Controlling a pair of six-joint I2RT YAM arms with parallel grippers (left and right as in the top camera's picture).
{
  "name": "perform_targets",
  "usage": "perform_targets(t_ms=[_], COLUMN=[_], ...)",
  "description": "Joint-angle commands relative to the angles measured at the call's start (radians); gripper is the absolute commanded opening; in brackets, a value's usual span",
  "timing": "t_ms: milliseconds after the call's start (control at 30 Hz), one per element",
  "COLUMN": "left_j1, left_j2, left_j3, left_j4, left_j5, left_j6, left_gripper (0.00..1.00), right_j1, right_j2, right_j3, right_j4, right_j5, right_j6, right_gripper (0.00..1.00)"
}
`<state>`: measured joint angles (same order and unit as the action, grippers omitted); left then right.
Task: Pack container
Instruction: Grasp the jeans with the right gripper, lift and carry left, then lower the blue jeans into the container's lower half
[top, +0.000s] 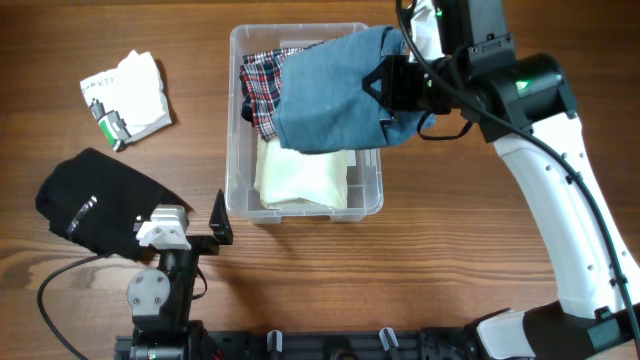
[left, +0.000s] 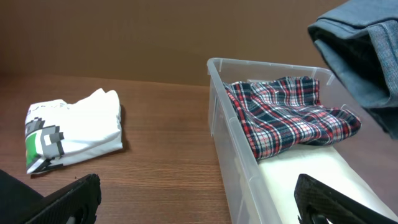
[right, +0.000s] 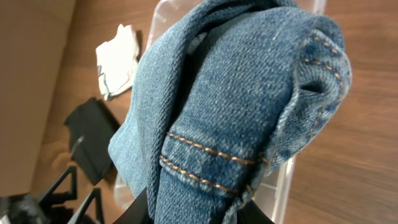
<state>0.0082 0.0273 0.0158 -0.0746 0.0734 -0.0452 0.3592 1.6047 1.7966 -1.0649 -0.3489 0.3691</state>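
The clear plastic container (top: 236, 120) stands at the table's middle back. Inside lie a plaid cloth (top: 262, 82) and a cream folded cloth (top: 305, 180). My right gripper (top: 385, 85) is shut on folded blue jeans (top: 330, 95) and holds them above the container's right half. In the right wrist view the jeans (right: 242, 106) fill the frame between the jaws (right: 196, 208). My left gripper (top: 218, 220) is open and empty, low at the container's front left corner. In the left wrist view its fingers (left: 199, 199) are outside the container.
A white printed folded shirt (top: 128, 97) lies at the back left, also in the left wrist view (left: 71, 130). A black garment (top: 95, 200) lies at the front left beside the left arm.
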Motion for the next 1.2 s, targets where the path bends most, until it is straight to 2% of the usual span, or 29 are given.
perform_targets(t_ms=[0,233,533,767,1167], left_j1=[0.003,0.003,0.003,0.003,0.003], left_j2=[0.0,0.0,0.0,0.0,0.0], left_j3=[-0.006,-0.006,-0.006,-0.006,-0.006], left_j4=[0.0,-0.001,0.0,-0.001,0.0], left_j5=[0.005,0.005,0.005,0.005,0.005], left_j6=[0.015,0.015,0.015,0.015,0.015], left_gripper=[1.0,1.0,1.0,1.0,1.0], right_j1=[0.003,0.005,0.068,0.134,0.135], right_j2=[-0.01,-0.01,-0.009,-0.005,0.071], right_j3=[-0.037,-0.195,-0.409,-0.424,-0.431], right_j4=[0.06,0.22,0.44,0.478,0.492], right_j5=[-0.151,-0.28,-0.285,-0.18,-0.164], right_j6=[0.027,0.082,0.136,0.184,0.226], right_gripper=[0.04,0.04,0.04,0.04,0.04])
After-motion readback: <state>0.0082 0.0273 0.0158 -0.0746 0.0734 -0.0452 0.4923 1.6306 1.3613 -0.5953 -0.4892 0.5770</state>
